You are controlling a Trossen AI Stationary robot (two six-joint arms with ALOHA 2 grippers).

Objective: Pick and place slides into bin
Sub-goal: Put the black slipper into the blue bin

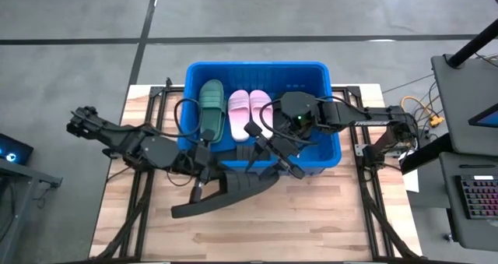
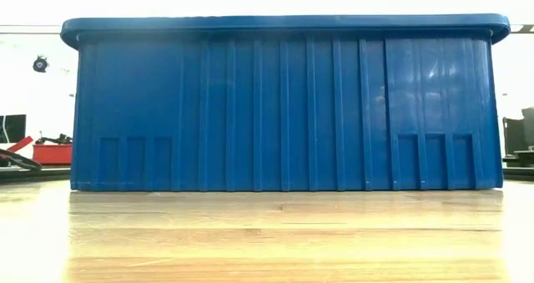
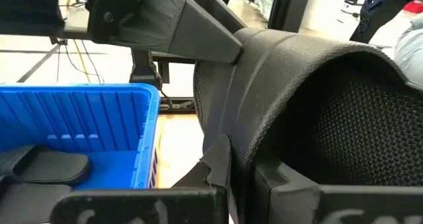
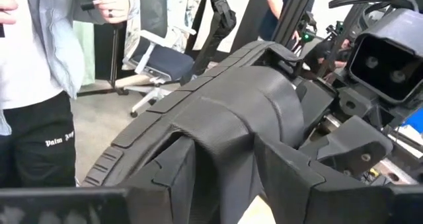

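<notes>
Both grippers were on the same black rubber slide sandal with a broad textured strap, held up just in front of the near wall of the large rectangular bright blue plastic bin. From above, the left gripper reached in from the left side of the pale wooden slatted table and stood clenched on the sandal's left part, while the right gripper came over the bin's near rim and had its fingers closed around the sandal's right end. In the right wrist view that gripper's two dark fingers sat on either side of the strap, pressing into it, so it was gripping rather than hanging free. The left wrist view was nearly filled by the woven-looking strap, with a blue corner of the bin beside it.

Inside the bin lay a dark green rubber slide toward the left, with a pink pair of slides just beside it, soles down and side by side. A black slide also lay on the bin floor (only the left wrist camera caught it clearly).

At table level the bin's ribbed front wall blocked almost everything behind it.

Beyond the table a person stood in dark trousers printed with white lettering that looked like "Palm Ang" (the rest was cut off). A keyboard sat on a stand at the far right.
</notes>
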